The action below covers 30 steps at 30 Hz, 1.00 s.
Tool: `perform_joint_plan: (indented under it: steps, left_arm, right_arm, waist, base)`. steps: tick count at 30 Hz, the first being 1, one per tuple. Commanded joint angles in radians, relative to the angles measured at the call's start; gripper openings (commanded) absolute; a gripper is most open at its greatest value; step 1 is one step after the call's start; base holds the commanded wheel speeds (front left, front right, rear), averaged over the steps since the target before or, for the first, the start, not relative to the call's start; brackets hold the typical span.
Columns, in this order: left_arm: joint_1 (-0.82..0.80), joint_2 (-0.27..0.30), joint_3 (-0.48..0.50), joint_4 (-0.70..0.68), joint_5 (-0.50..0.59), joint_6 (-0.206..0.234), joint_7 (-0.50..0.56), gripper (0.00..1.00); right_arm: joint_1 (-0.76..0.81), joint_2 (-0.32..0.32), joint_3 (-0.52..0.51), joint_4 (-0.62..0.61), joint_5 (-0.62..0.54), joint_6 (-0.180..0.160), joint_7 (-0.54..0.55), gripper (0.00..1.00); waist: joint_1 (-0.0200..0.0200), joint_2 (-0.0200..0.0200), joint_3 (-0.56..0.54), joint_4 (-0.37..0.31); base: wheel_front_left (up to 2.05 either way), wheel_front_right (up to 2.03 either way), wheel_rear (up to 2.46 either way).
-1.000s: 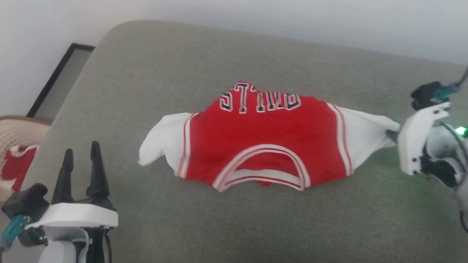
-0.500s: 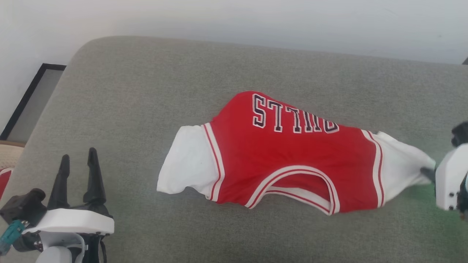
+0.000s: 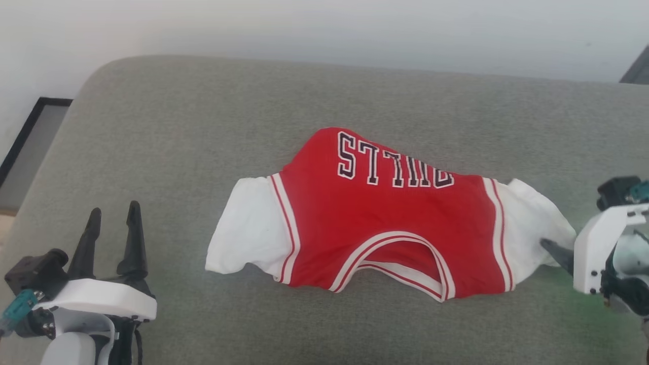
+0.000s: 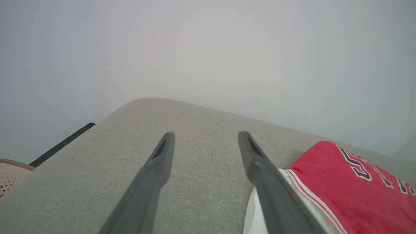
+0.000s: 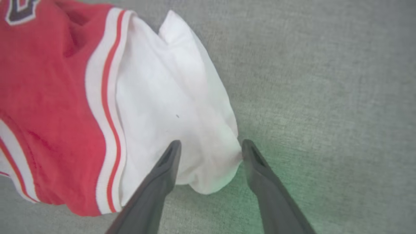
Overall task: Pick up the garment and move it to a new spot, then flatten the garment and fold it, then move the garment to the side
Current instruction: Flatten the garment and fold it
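Garment: a red jersey (image 3: 385,228) with white short sleeves lies spread out near the middle of a grey fabric cushion (image 3: 177,126), shifted somewhat to the right.
Orientation: the striped neck opening (image 3: 400,253) faces the near edge. The black, white-edged "BULLS" lettering (image 3: 393,165) reads upside down on the far side.
Lie: the red body is rumpled and humps up under the lettering, and its far edge is uneven.
Left sleeve: the left white sleeve (image 3: 243,228) rests on the cushion and points left, its end slightly curled.
Right sleeve: the right white sleeve (image 3: 532,228) bunches to a narrow end by the right claw.
Right claw: the right claw (image 3: 550,246) sits at the right edge of the head view, low by the cushion, pointing left at the sleeve. In the right wrist view the claw (image 5: 211,143) has its fingers apart, and the sleeve end (image 5: 175,91) lies in the gap without being pinched.
Left claw: the left claw (image 3: 114,208) stands at the near left with its fingers spread wide and nothing between them. It is well apart from the jersey in the head view.
Left wrist view: the spread fingers (image 4: 159,169) point over bare cushion, with the jersey (image 4: 351,188) just to their right.
Light: a green glow (image 3: 557,289) tints the cushion under the right claw.
Surroundings: a pale wall (image 3: 304,25) lies beyond the far edge, with a black-framed panel (image 3: 25,137) at the far left. A pale perforated basket (image 4: 13,172) shows at the left of the left wrist view.
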Motion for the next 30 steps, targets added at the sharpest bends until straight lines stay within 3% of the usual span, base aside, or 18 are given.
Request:
perform_joint_plan:
  steps: [1,10,15,19,24,30]
  left_arm:
    - [-0.016,0.006,-0.002,-0.004,0.001,-0.003,0.009,1.00]
    - [-0.014,0.059,-0.007,-0.049,-0.001,0.000,0.079,1.00]
    - [0.004,0.077,-0.013,-0.069,-0.009,0.000,0.115,1.00]
    - [0.028,0.086,-0.020,-0.079,-0.019,0.003,0.157,1.00]
    - [0.055,0.103,-0.045,-0.071,-0.032,0.003,0.265,1.00]
    - [0.072,0.119,-0.067,-0.063,-0.076,0.027,0.463,1.00]
  right_arm:
    - [-0.009,0.001,-0.004,-0.011,-0.011,0.000,-0.005,1.00]
    - [-0.010,0.014,-0.073,-0.139,-0.065,0.000,-0.109,1.00]
    - [0.008,0.045,-0.123,-0.205,-0.110,0.000,-0.182,1.00]
    - [0.046,0.101,-0.218,-0.287,-0.187,0.000,-0.301,1.00]
    - [0.092,0.170,-0.312,-0.378,-0.278,0.000,-0.406,1.00]
    - [0.160,0.248,-0.374,-0.464,-0.337,0.000,-0.447,1.00]
  waist:
    - [-0.0001,0.0000,-0.004,-0.011]
    - [-0.0001,0.0000,-0.021,-0.084]
    - [-0.0001,0.0000,-0.035,-0.121]
    - [-0.0001,0.0000,-0.055,-0.160]
    - [-0.0001,0.0000,-0.065,-0.192]
    - [-0.0001,0.0000,-0.069,-0.216]
  base:
    - [0.00,0.00,0.00]
    - [0.00,0.00,0.00]
    - [0.00,0.00,0.00]
    - [0.00,0.00,0.00]
    - [0.00,0.00,0.00]
    - [0.00,0.00,0.00]
